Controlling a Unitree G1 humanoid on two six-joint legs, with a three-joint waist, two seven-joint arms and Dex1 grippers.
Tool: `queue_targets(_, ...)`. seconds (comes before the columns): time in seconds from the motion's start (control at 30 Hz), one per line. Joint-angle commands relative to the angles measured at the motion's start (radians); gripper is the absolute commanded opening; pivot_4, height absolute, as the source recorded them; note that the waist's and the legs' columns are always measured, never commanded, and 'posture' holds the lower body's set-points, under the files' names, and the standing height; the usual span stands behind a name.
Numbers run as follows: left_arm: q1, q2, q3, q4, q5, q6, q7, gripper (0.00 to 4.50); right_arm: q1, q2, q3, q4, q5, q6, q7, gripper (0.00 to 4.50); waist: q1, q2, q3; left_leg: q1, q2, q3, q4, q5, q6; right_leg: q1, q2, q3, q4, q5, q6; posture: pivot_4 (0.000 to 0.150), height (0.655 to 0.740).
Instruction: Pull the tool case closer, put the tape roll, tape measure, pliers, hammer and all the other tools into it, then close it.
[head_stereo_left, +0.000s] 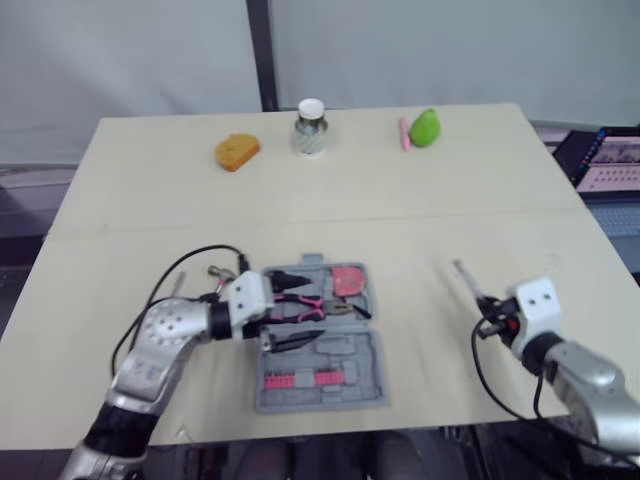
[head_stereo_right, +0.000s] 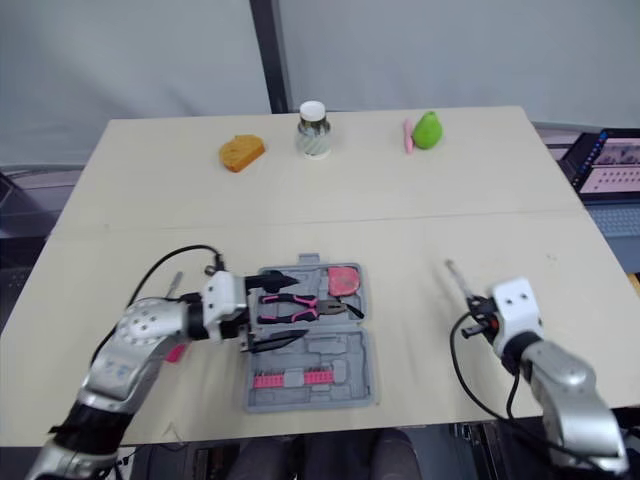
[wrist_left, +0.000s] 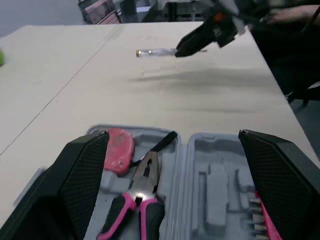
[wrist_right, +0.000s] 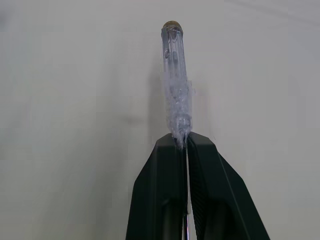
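A lab-like test room: plain grey curtain (head_stereo_left: 400, 50) behind a pale table (head_stereo_left: 500, 200), monitor (head_stereo_left: 610, 160) alongside.

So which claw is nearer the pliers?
Left. The left claw is open right over the pliers in the case; the right claw is off to the case's right, shut on a screwdriver.

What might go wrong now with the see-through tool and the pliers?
The right pincer grips the clear screwdriver only where the handle meets the shaft, so it may slip or tilt on the way to the tool case. The open left pincer straddles the pliers and might knock them askew, so the case may not close.
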Motion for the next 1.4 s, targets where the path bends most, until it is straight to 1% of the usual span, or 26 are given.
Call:
queue_targets(0.03, 0.146, 0.035, 0.133, -0.116, -0.048, -0.011, 0.031, 4.5, -0.087, -0.14, 0.099, -0.197, 0.105, 0.133, 0.188, 0.06, 0.0, 0.0, 0.0, 0.0, 0.001, 0.0, 0.0, 0.0, 0.0, 0.0, 0.0, 0.0, 0.0, 0.0, 0.0, 0.15, 0.74)
queue_targets(0.13, 0.334, 0.037, 0.261, -0.207, -0.077, -0.023, 0.061, 4.5, -0.235, -0.241, 0.217, -0.312, 0.164, 0.274, 0.264, 0.06, 0.006, -0.003, 0.002, -0.001, 0.002, -0.003, 0.001, 0.0, 0.0, 0.0, 0.001, -0.002, -0.001, 0.0, 0.0, 0.15, 0.74)
queue_targets(0.2, 0.473, 0.026, 0.335, -0.267, -0.091, -0.047, 0.059, 4.5, -0.363, -0.266, 0.318, -0.373, 0.193, 0.375, 0.294, 0.06, 0.008, -0.005, 0.003, -0.003, 0.002, -0.003, 0.002, 0.0, 0.0, 0.001, 0.0, -0.002, -0.002, 0.0, 0.0, 0.15, 0.74)
queue_targets(0.3, 0.647, 0.001, 0.391, -0.328, -0.094, -0.103, 0.045, 4.5, -0.542, -0.238, 0.472, -0.411, 0.196, 0.517, 0.286, 0.06, 0.021, -0.006, 0.003, -0.002, 0.002, -0.004, 0.003, -0.001, 0.0, 0.003, 0.0, -0.003, -0.004, 0.0, 0.0, 0.15, 0.74)
queue_targets(0.4, 0.76, -0.028, 0.423, -0.346, -0.091, -0.16, 0.036, 4.5, -0.676, -0.205, 0.637, -0.434, 0.167, 0.616, 0.273, 0.06, 0.031, -0.006, 0.003, -0.003, 0.001, -0.004, 0.004, -0.001, 0.0, 0.003, 0.0, -0.003, -0.006, 0.0, 0.0, 0.15, 0.74)
queue_targets(0.47, 0.802, -0.044, 0.439, -0.355, -0.097, -0.175, 0.042, 4.5, -0.735, -0.179, 0.728, -0.434, 0.139, 0.653, 0.256, 0.06, 0.032, -0.006, 0.003, -0.003, 0.001, -0.005, 0.004, -0.001, 0.0, 0.003, 0.0, -0.004, -0.006, 0.0, 0.0, 0.15, 0.74)
queue_targets(0.57, 0.863, -0.075, 0.443, -0.38, -0.103, -0.19, 0.055, 4.5, -0.78, -0.127, 0.817, -0.424, 0.115, 0.683, 0.233, 0.06, 0.028, -0.007, 0.003, -0.003, 0.001, -0.004, 0.004, -0.001, -0.001, 0.003, 0.0, -0.003, -0.006, 0.0, 0.0, 0.15, 0.74)
queue_targets(0.67, 0.903, -0.106, 0.441, -0.39, -0.101, -0.204, 0.071, 4.5, -0.804, -0.095, 0.877, -0.401, 0.088, 0.688, 0.223, 0.06, 0.025, -0.007, 0.003, -0.003, 0.002, -0.004, 0.003, -0.001, -0.001, 0.002, 0.001, -0.003, -0.006, 0.0, 0.0, 0.15, 0.74)
queue_targets(0.77, 0.928, -0.131, 0.432, -0.39, -0.094, -0.218, 0.083, 4.5, -0.841, -0.06, 0.937, -0.334, 0.037, 0.659, 0.215, 0.06, 0.024, -0.007, 0.003, -0.003, 0.002, -0.003, 0.003, -0.001, -0.001, 0.002, 0.001, -0.003, -0.005, 0.0, 0.0, 0.15, 0.74)
queue_targets(0.93, 0.936, -0.162, 0.42, -0.363, -0.074, -0.227, 0.118, 4.5, -0.878, 0.002, 0.985, -0.225, -0.035, 0.599, 0.209, 0.06, 0.024, -0.007, 0.003, -0.003, 0.002, -0.003, 0.003, -0.001, -0.001, 0.001, 0.001, -0.003, -0.005, 0.0, 0.0, 0.15, 0.74)
queue_targets(1.13, 0.913, -0.157, 0.41, -0.367, -0.073, -0.212, 0.14, 4.5, -0.875, 0.043, 1.018, -0.159, -0.092, 0.539, 0.227, 0.06, 0.024, -0.007, 0.003, -0.004, 0.002, -0.002, 0.003, -0.001, -0.001, 0.0, 0.001, -0.003, -0.004, 0.0, 0.0, 0.15, 0.74)
queue_targets(1.4, 0.891, -0.144, 0.409, -0.392, -0.077, -0.181, 0.17, 4.5, -0.856, 0.078, 1.037, -0.133, -0.13, 0.509, 0.24, 0.06, 0.023, -0.007, 0.003, -0.004, 0.002, -0.002, 0.003, -0.001, -0.001, 0.0, 0.001, -0.002, -0.004, 0.0, 0.0, 0.15, 0.74)
